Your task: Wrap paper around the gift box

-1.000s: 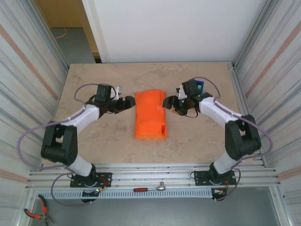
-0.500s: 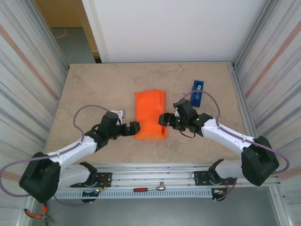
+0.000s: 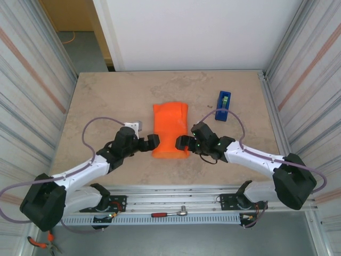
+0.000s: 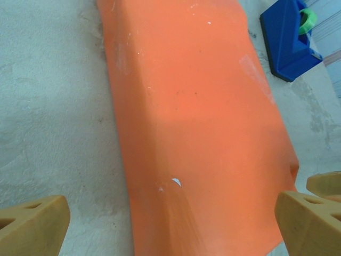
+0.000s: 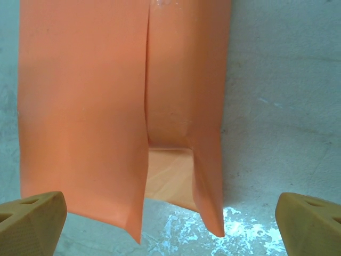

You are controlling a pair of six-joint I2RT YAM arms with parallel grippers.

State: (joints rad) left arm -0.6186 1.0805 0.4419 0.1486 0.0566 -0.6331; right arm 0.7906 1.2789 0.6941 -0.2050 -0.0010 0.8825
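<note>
One dispenser sits apart; left pincer, right pincer gape, perhaps touching paper

The paper lies mid-counter, left fingers and right fingers flanking its near end; a tape dispenser sits behind, rightward.

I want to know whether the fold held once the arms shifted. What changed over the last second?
Both arms pulled back toward their bases along the paper. The left gripper is now at its near left corner and the right gripper at its near right corner. Both are open and hold nothing. The right arm no longer hides the blue dispenser. The paper stayed in place, folded as before.
</note>
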